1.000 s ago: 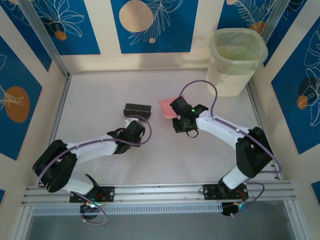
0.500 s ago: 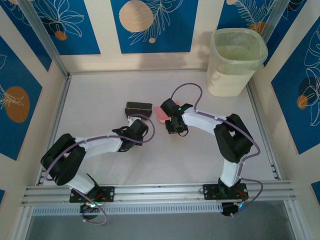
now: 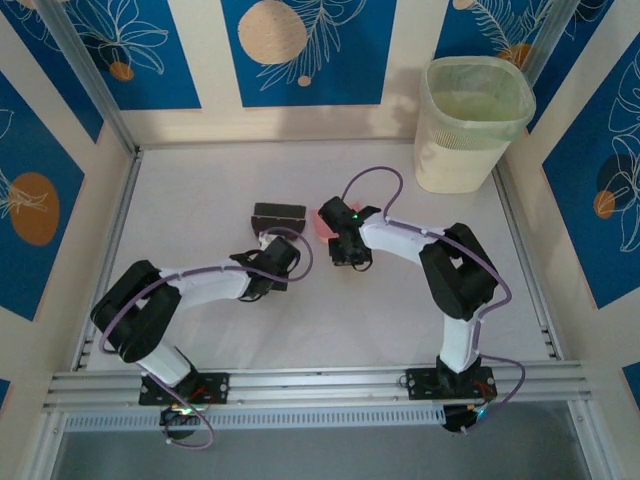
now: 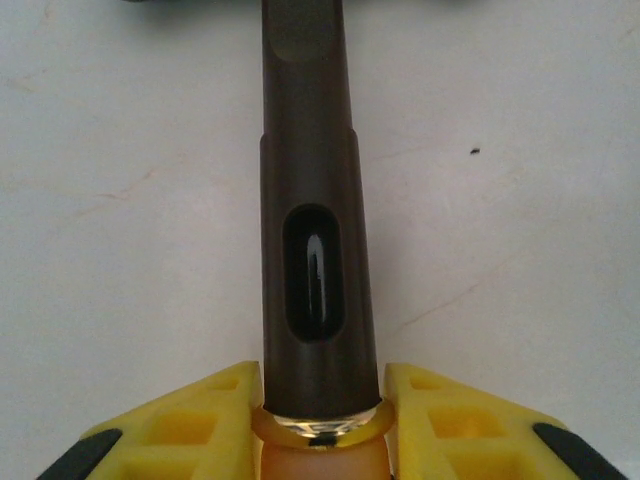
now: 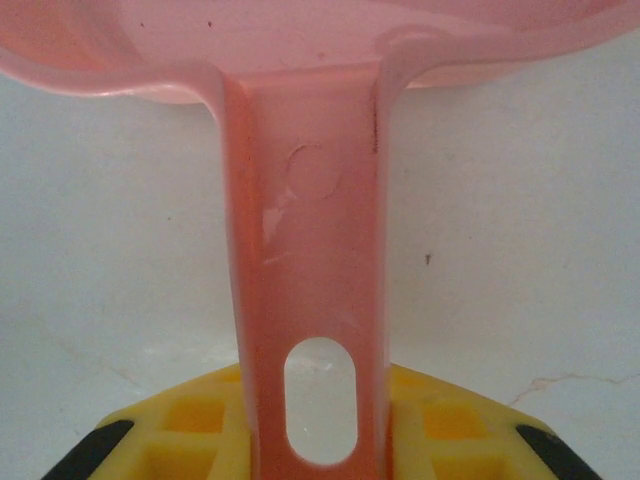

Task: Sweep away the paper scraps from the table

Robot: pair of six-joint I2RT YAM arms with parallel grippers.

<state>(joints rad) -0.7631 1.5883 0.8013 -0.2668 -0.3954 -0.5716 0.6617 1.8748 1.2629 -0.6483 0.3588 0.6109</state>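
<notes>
1. Our left gripper [image 4: 320, 405] pinches the brush [image 4: 312, 150] by its smooth, dark, tapering handle (slotted).
2. Our right gripper [image 5: 315, 410] clamps the dustpan [image 5: 305, 230], which is glossy translucent pink plastic.
3. The matte whitish table [image 3: 190, 190] lies beneath both, with open surface out to the rails [image 3: 320, 383].

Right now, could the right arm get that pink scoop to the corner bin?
Probably yes: the right gripper holds the dustpan by its handle, and only bare table lies between it and the waste bin.
</notes>
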